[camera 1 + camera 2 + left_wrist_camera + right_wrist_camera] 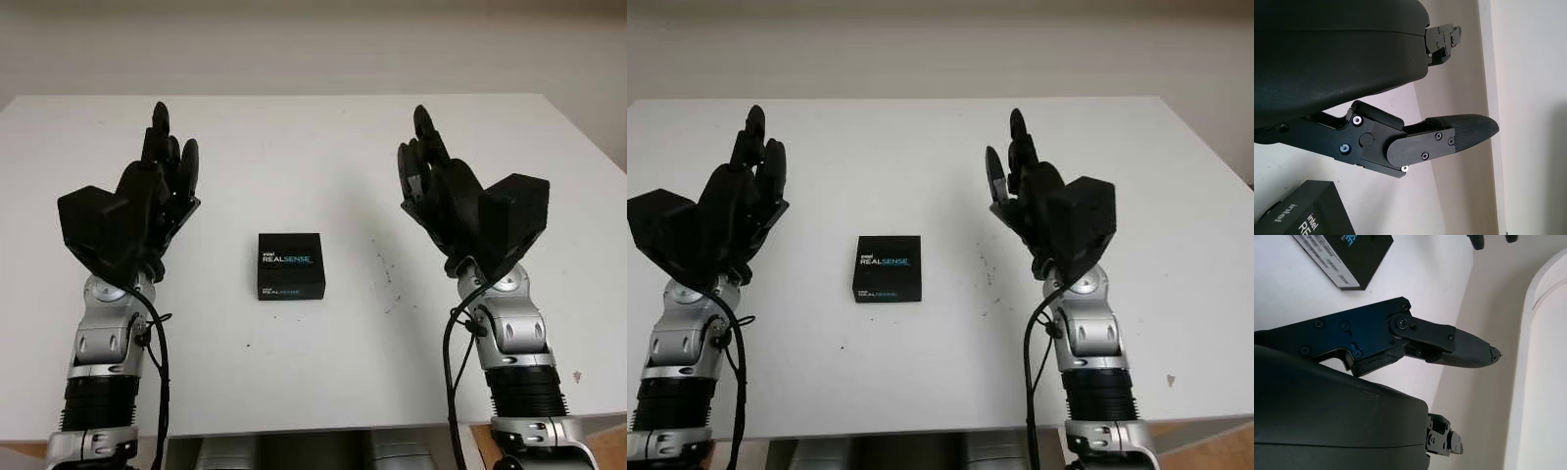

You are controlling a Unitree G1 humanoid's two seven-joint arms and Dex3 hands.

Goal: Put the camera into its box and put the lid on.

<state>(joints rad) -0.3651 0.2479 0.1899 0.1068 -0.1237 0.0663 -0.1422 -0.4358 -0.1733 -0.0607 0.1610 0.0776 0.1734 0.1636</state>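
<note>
My left hand is raised above the white table, released, holding nothing. My right hand is raised likewise on the opposite side, also released and holding nothing. Between the two hands, nearer to my body than their fingertips, lies the black box, flat on the table and well apart from either hand. Its lid is on; the top face bears white lettering reading "REALSENSE". The box sits slightly closer to my left hand than to my right. In the left wrist view a corner of the box shows beside the thumb of my left hand, not touching it. In the right wrist view, the box lies beyond the thumb of my right hand, its side label visible, again apart from the hand. Small dark specks mark the table between the box and my right hand.
</note>
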